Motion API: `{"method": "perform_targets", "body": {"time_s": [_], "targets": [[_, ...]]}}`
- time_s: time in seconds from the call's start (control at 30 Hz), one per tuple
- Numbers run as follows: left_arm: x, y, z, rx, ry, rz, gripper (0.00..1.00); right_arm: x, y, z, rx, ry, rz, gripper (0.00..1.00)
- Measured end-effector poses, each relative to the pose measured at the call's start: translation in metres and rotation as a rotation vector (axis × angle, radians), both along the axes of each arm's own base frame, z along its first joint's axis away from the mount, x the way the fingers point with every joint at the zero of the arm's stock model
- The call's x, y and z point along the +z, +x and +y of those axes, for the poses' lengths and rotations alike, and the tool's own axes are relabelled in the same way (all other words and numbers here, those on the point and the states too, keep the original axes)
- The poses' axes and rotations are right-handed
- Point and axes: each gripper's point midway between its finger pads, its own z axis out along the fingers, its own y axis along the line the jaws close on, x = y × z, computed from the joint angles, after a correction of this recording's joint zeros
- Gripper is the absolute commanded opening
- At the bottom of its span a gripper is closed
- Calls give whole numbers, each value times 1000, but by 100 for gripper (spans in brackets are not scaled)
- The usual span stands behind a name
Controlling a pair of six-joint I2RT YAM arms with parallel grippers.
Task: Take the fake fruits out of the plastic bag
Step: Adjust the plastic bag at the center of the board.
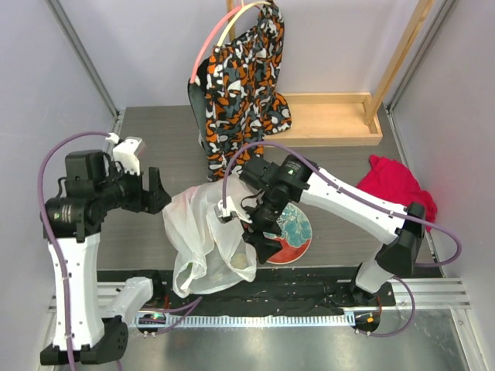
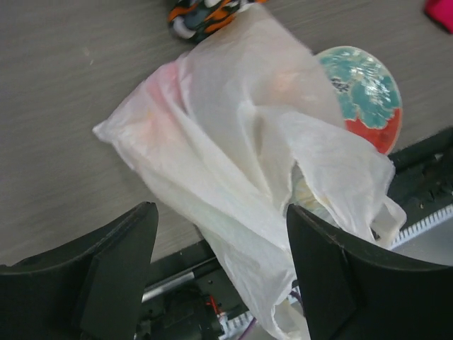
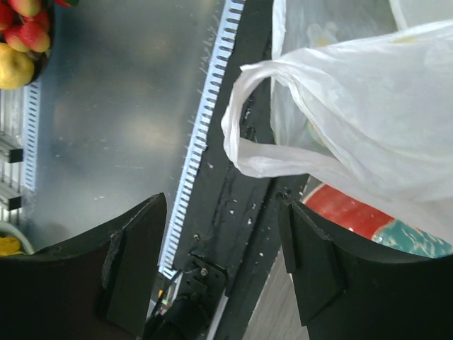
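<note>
A grey wood-grain table sits between pale walls, with a patterned cloth bag hanging at the back and a red cloth on the right. The plastic bag, thin and translucent white, lies crumpled between the two grippers.

The left gripper is to the bag's left. Its fingers are spread wide and hold nothing, and the bag lies just ahead of them. The right gripper is at the bag's right edge, next to a red-and-teal plate. Its fingers also stand wide apart and empty, and a handle loop of the bag hangs just beyond them.

The fake fruits are inside the bag, visible only as faint yellowish and pinkish shapes through the plastic.
</note>
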Motion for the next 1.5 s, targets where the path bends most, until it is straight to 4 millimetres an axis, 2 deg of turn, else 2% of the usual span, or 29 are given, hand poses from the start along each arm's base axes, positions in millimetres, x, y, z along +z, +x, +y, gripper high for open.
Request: {"method": "perform_targets", "body": {"time_s": [0.1, 0.17, 0.23, 0.33, 0.37, 0.6, 0.77, 0.8, 0.87, 0.93, 1.03, 1.13, 1.23, 1.27, 1.3, 1.33, 1.4, 1.47, 1.5], "targets": [[30, -17, -19, -169, -24, -147, 80, -4, -8, 5, 4, -20, 57, 72], [44, -32, -29, -266, -22, -243, 77, -10, -11, 10, -2, -46, 106, 73], [54, -48, -35, -335, -13, -322, 72, -19, -12, 16, -12, -84, 153, 73], [61, -64, -36, -359, 8, -384, 72, -33, -16, 25, -36, -140, 209, 73], [61, -64, -33, -341, 21, -384, 72, -36, -17, 29, -48, -154, 221, 77], [64, -55, -8, -181, 97, -369, 73, -52, -40, 61, -144, -203, 246, 78], [69, -60, 11, -58, 155, -396, 76, -73, -33, 70, -319, -230, 171, 80], [70, -61, 15, -35, 165, -402, 77, -77, -31, 66, -363, -217, 132, 80], [72, -64, 20, -4, 177, -410, 77, -79, -36, 57, -404, -203, 66, 80], [75, -64, 23, 14, 182, -417, 77, -74, -47, 56, -421, -169, 3, 80], [74, -64, 23, 25, 173, -410, 77, -67, -60, 72, -436, -101, -50, 79], [66, -63, 21, 18, 164, -389, 77, -73, -60, 82, -461, -63, -81, 79], [57, -62, 15, -15, 147, -360, 80, -86, -55, 82, -481, -60, -143, 41], [54, -62, 13, -33, 143, -353, 81, -88, -51, 82, -485, -57, -167, 15], [52, -62, 11, -56, 145, -354, 84, -88, -47, 82, -494, -53, -187, 8], [52, -63, 8, -81, 140, -356, 86, -88, -42, 82, -499, -48, -203, 3], [54, -65, 0, -152, 139, -380, 89, -81, -26, 83, -540, -38, -205, 1], [59, -67, -10, -230, 132, -410, 93, -64, 3, 86, -609, -6, -190, 1], [63, -69, -16, -274, 124, -429, 96, -51, 24, 87, -660, 24, -181, 1]]}}
